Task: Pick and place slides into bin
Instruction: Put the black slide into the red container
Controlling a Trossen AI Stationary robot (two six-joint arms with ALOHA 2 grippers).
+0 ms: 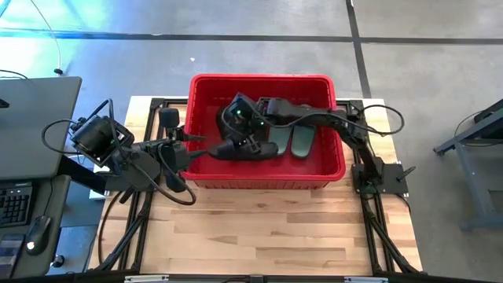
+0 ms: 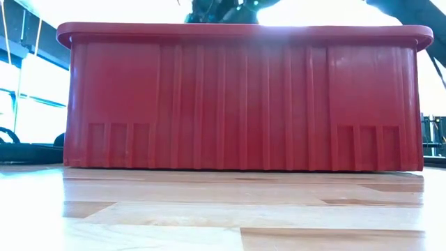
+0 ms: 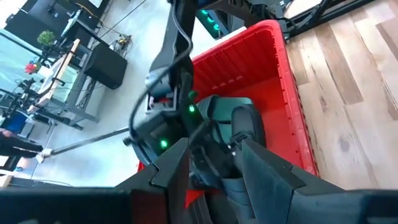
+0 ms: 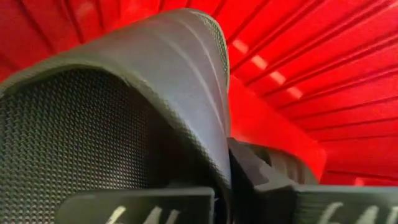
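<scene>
The red bin (image 1: 259, 182) stands on the wooden table and fills the low view (image 2: 237, 104). Two sage-green slides (image 1: 283, 141) (image 1: 303, 141) lie side by side on its floor at the right. A black slide (image 1: 250, 148) lies level across the bin's middle. My left gripper (image 1: 222, 149) reaches over the bin's left wall and is part open above the slide's left end. My right gripper (image 1: 247, 135) reaches in from the right, points down and is shut on the slide's strap. Other slides are hidden or out of view. My left gripper is above the black slide's left end (image 3: 217, 163) with nothing between its two fingers, coming nearly level from the table's left. My right arm's wrist stands just beyond and hides the rest of the slide. My right gripper pinches the edge of the black slide's wide strap (image 4: 217, 143), one finger (image 4: 137, 205) under the strap over the textured footbed (image 4: 74, 124), the other finger (image 4: 348, 208) outside. It comes from above, slanting from the right. The slide is inside the bin (image 4: 298, 50).
The bin's ribbed walls (image 3: 292, 93) close in only my right gripper. The table's near half (image 1: 259, 236) is bare wood. A desk with a keyboard (image 1: 16, 204) stands beyond the table's left edge.
</scene>
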